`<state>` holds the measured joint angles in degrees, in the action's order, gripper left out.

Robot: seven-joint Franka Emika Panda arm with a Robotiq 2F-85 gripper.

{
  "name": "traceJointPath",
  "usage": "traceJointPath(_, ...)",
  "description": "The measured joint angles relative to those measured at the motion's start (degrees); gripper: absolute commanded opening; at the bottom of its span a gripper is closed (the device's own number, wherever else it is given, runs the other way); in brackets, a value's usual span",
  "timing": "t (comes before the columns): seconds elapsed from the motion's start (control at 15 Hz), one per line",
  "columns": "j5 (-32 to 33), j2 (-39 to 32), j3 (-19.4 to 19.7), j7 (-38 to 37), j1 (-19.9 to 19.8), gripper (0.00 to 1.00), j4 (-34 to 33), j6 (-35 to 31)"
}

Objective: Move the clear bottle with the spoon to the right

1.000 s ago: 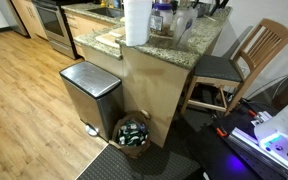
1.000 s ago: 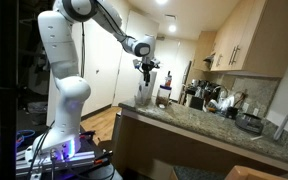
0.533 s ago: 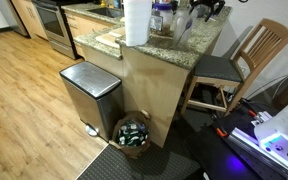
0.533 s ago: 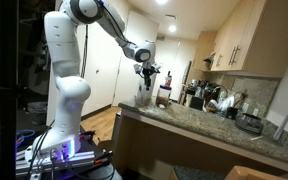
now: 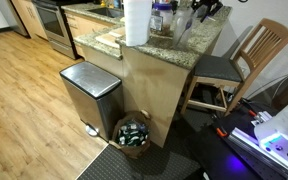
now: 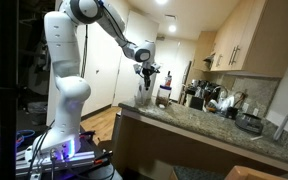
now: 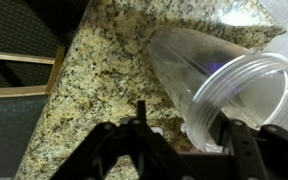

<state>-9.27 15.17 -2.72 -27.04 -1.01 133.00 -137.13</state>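
My pincer (image 7: 166, 130) spread wide; clear bottle (image 7: 199, 60) at 3 o'clock; finger could clip its rim, toppling it across counter (image 7: 94, 60).

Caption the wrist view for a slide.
Open gripper hovering over a clear container on the speckled granite countertop.

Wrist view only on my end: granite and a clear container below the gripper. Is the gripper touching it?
Observer: In an exterior view the gripper hangs just above the clear bottle. Whether they touch is too small to tell.
Operator: Neighbours on the counter?
Observer: A white paper-towel roll and a blue-lidded jar stand close by.
Operator: Anything below the counter edge?
Observer: A steel trash bin and a basket of bottles sit on the floor.
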Motion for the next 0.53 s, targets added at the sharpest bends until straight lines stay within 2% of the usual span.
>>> traceJointPath(0.2,0.01,0.00,-0.10,0.00,0.09,0.05,0.00,0.00)
traceJointPath(0.27,0.02,0.00,-0.14,0.00,0.10,0.00,0.00,0.00)
traceJointPath(0.53,1.49,-0.07,-0.62,-0.35,0.10,0.02,0.10,0.21)
